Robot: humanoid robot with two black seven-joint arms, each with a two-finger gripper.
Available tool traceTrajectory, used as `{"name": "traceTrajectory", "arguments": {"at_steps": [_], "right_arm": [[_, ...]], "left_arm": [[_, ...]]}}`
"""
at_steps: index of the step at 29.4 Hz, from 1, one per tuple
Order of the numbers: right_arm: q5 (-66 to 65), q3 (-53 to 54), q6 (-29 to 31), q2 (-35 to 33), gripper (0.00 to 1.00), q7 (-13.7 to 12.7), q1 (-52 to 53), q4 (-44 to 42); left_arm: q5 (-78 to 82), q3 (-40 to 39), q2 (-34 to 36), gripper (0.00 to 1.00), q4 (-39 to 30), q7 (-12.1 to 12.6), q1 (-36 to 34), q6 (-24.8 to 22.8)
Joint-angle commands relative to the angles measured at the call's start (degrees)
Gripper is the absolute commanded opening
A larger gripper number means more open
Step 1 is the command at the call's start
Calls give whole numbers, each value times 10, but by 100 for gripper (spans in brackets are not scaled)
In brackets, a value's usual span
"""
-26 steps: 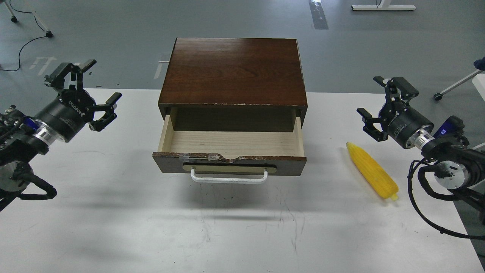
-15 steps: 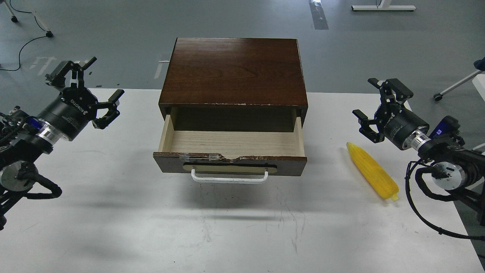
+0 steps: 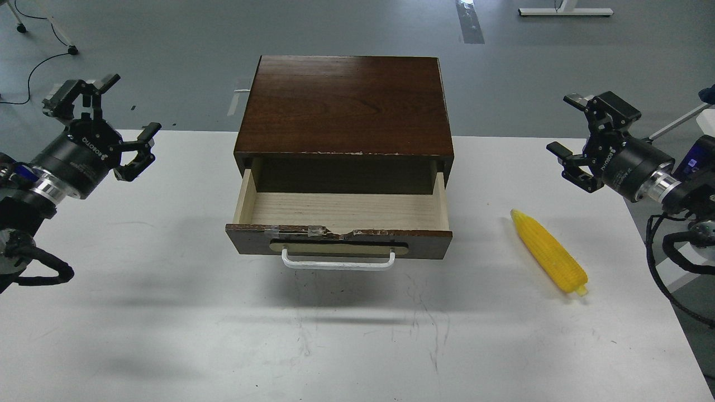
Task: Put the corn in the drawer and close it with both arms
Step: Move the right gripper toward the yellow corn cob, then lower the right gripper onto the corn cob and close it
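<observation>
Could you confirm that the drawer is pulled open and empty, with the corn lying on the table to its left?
Not quite: the head view shows the corn lying on the table to the right of the drawer, not the left. The rest holds: the drawer is pulled open and empty.

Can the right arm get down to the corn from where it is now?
Probably yes. The corn lies in the open on the table, right of the drawer, and the open right gripper hangs beyond it with nothing between.
</observation>
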Motion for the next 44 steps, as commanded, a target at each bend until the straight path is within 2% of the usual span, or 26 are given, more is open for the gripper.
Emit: {"name": "traceTrajectory", "arguments": {"at_steps": [1,5,9,19,25,33,34,35,37,38,39,40,43,44], "right_arm": [[-270,-1,0,-38,100,0,15,24],[-414,-14,0,-46,100,0,17,30],[-507,-92,0,-40,100,0,32,4],[-518,-125,-12,16,100,0,38,-49],[-518,-170,-56,46,99,0,37,-57],[-517,-197,-66,69,90,0,34,-83],[-517,-200,-67,70,86,0,34,-83],[-517,-201,-69,71,75,0,33,-83],[-517,-202,-72,71,60,0,33,-82],[-517,-205,-75,71,49,0,33,-82],[-517,-207,-76,70,44,0,34,-81],[-517,-209,-76,70,32,0,34,-81],[-517,-209,-78,68,13,0,39,-75],[-516,-207,-80,66,11,0,43,-71]], "left_arm": [[26,-2,-1,100,-3,0,0,0],[26,-2,-3,100,-5,0,0,0],[27,-2,-3,100,-6,0,1,0],[27,-1,-3,100,-6,0,2,0],[27,-3,-2,100,-6,0,2,0],[27,-3,-3,100,-6,0,2,0],[27,-3,-3,100,-6,0,2,0],[27,-4,-2,100,-6,0,2,0],[27,-3,-2,100,-6,0,2,0],[27,-4,-1,100,-6,0,2,0],[27,-4,-1,100,-6,0,2,0],[27,-4,-1,100,-6,0,2,0],[26,-4,1,100,-6,0,2,0],[27,-4,1,100,-7,0,2,0]]}}
